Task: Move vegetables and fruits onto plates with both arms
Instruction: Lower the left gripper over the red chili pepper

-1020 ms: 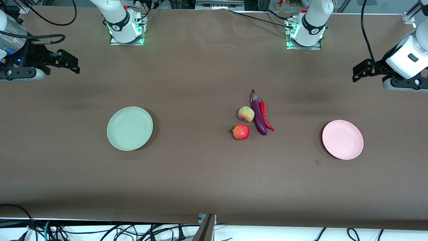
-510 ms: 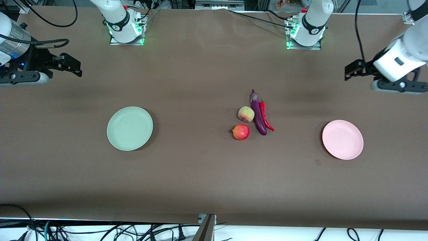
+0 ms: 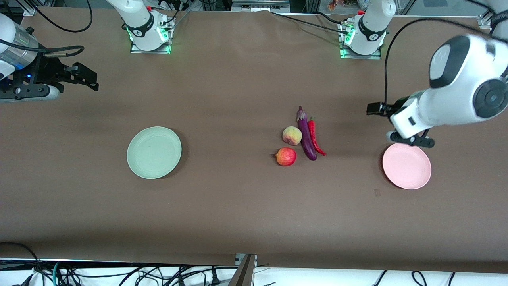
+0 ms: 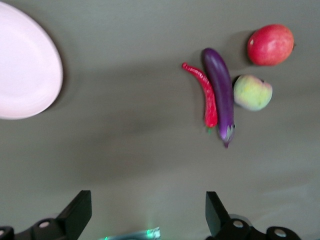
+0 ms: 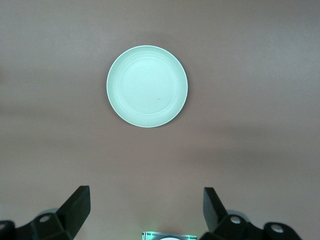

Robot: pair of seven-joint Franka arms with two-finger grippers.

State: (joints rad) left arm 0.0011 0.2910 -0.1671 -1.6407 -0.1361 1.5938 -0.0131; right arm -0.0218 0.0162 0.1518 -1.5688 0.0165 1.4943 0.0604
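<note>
While the eggplant (image 3: pixel 306 134), chili (image 3: pixel 315 137), peach (image 3: pixel 292 135) and red fruit (image 3: pixel 286 156) lie clustered mid-table, the left gripper (image 4: pixel 148 214) hangs over bare cloth by the pink plate (image 3: pixel 406 165), fingers apart. Right gripper (image 5: pixel 147 209), fingers apart, waits high at its table end; green plate (image 3: pixel 154 152) empty.

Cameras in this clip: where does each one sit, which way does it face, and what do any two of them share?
Front view: high across the table, facing both arm bases; shows left gripper, right gripper, green plate, pink plate.
Left wrist view: looks down past its open fingers at eggplant, chili, peach, pomegranate.
Right wrist view: looks down past open fingers at the green plate.
Shared: front and left wrist both show the pink plate and produce.
</note>
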